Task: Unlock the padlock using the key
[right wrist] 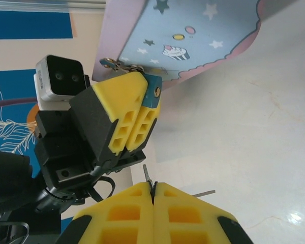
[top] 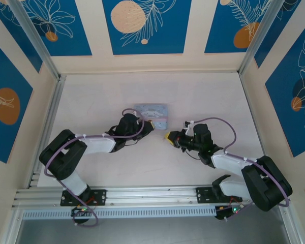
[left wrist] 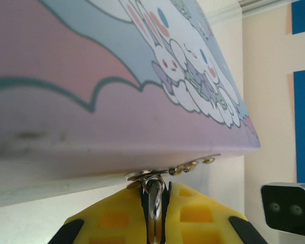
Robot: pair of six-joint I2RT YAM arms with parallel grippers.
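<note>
Looking from the right wrist, you see your left gripper (right wrist: 142, 99) clamped on the padlock (right wrist: 154, 92) at the corner of the tin (right wrist: 193, 40). Your right gripper (right wrist: 153, 195) is pinched tight on the key (right wrist: 147, 174), just short of the padlock.

surface: pale table (top: 203, 96) | on it: light-blue tin (top: 151, 111), near centre
</note>
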